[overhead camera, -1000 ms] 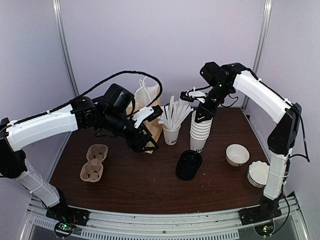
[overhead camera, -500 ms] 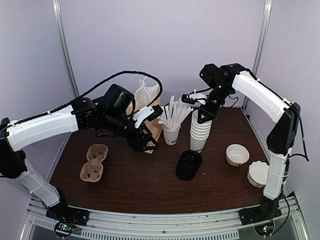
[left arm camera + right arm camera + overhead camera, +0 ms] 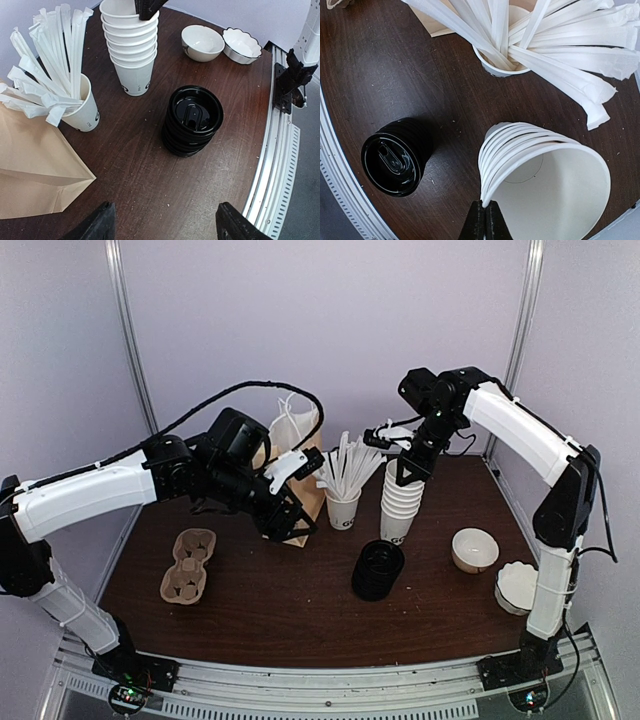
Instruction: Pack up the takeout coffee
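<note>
Overall: dark wood table [image 3: 270, 605], pale lilac walls [image 3: 330, 320].

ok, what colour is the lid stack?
Glossy black. The stack of lids shows best in the left wrist view.

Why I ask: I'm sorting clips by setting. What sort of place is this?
Probably a mock coffee-takeout counter in a robot lab: a stack of paper cups, black lids and a brown paper bag.

White arm shells [image 3: 90, 492] w/ blk joints [image 3: 172, 466], blk cables [image 3: 270, 386].
</note>
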Tool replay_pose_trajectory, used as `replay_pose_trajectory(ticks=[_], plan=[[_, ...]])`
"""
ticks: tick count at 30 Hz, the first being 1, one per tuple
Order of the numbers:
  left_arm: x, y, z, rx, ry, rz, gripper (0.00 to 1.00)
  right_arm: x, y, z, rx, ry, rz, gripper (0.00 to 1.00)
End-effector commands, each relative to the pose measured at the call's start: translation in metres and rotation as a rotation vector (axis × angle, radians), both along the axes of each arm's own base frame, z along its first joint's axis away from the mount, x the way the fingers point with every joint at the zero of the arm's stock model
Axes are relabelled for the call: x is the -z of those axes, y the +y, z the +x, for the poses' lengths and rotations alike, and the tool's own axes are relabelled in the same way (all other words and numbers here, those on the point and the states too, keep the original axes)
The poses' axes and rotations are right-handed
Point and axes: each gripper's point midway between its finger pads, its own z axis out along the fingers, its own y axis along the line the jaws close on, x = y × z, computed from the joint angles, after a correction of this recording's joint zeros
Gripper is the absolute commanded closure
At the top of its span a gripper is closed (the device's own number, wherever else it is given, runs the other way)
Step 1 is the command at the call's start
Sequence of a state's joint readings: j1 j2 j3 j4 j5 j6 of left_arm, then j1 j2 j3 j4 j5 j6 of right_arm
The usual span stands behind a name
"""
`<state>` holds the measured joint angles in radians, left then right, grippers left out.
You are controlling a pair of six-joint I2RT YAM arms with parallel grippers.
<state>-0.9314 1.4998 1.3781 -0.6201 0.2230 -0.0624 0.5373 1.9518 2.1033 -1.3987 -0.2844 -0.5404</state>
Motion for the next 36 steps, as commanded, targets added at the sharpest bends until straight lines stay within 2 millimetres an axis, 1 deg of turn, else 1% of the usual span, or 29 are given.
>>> replay_pose_trajectory(ticks=[1, 3, 5, 6, 9, 12, 15, 18, 22, 23, 25, 29, 32, 35, 36], plan=[[-0.013, -0.004, 0.022, -0.102, -0.067, -0.04, 0.27, -0.003, -0.005, 0.002, 0.011, -0.023, -0.031, 1.0], [-0.021, -0.003, 0.036, -0.196, -0.082, -0.064, 0.27, -0.008, -0.007, 0.001, 0.011, -0.036, -0.03, 1.0], [-0.032, -0.004, 0.051, -0.32, -0.065, -0.133, 0.27, -0.019, -0.011, 0.003, 0.017, -0.091, -0.029, 1.0], [-0.036, -0.008, 0.055, -0.35, -0.049, -0.173, 0.27, -0.025, -0.014, 0.003, 0.019, -0.117, -0.035, 1.0], [-0.039, -0.028, 0.062, -0.381, 0.015, -0.264, 0.28, -0.041, -0.024, 0.004, 0.024, -0.184, -0.053, 1.0], [-0.036, -0.053, 0.064, -0.368, 0.036, -0.262, 0.28, -0.054, -0.032, 0.003, 0.031, -0.239, -0.067, 1.0], [-0.032, -0.073, 0.065, -0.365, 0.062, -0.277, 0.28, -0.062, -0.038, 0.001, 0.038, -0.272, -0.071, 1.0], [-0.029, -0.083, 0.074, -0.413, 0.088, -0.312, 0.29, -0.063, -0.04, 0.001, 0.044, -0.291, -0.068, 1.0], [-0.023, -0.094, 0.086, -0.497, 0.133, -0.37, 0.29, -0.056, -0.042, 0.006, 0.071, -0.322, -0.066, 1.0], [-0.018, -0.098, 0.089, -0.519, 0.151, -0.382, 0.29, -0.051, -0.043, 0.006, 0.074, -0.323, -0.068, 1.0], [-0.015, -0.108, 0.092, -0.538, 0.179, -0.416, 0.29, -0.05, -0.043, 0.006, 0.078, -0.325, -0.061, 1.0], [-0.006, -0.124, 0.103, -0.612, 0.247, -0.479, 0.29, -0.048, -0.042, 0.002, 0.083, -0.311, -0.041, 1.0], [-0.006, -0.143, 0.109, -0.614, 0.302, -0.534, 0.3, -0.049, -0.041, -0.001, 0.086, -0.309, -0.014, 1.0], [-0.007, -0.16, 0.113, -0.594, 0.335, -0.554, 0.31, -0.048, -0.041, -0.004, 0.088, -0.3, -0.005, 1.0], [-0.003, -0.165, 0.114, -0.593, 0.342, -0.553, 0.32, -0.047, -0.042, -0.004, 0.088, -0.299, -0.009, 1.0]])
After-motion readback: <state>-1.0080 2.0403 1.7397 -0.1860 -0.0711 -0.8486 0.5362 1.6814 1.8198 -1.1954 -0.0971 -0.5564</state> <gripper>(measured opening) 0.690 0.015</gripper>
